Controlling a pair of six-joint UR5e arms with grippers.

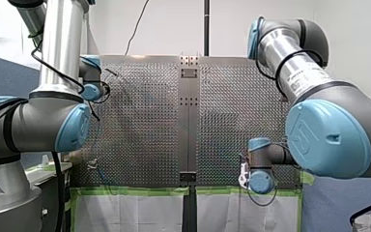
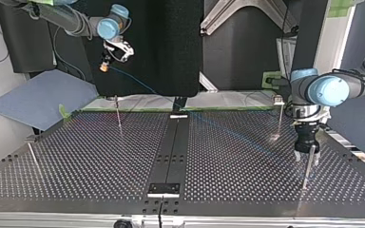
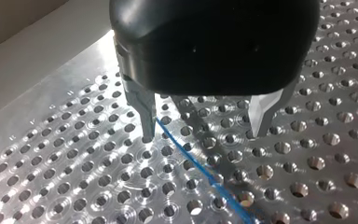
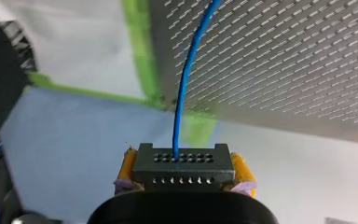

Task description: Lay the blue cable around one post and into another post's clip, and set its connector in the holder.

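Clamping the connector, my right claw hides its sides.

The front camera sits behind and above both arms and faces out over the silver perforated metal table from a distance; the arms' near joints crowd its sides. The top camera stands across the table, high up, and faces the arms. Both views take in the whole table and its dark centre strip. The left wrist camera looks along the left gripper, very near the plate. The right wrist camera looks along the right gripper, close behind the dark rectangular connector, toward the table's green tape edging, which the front view also shows.
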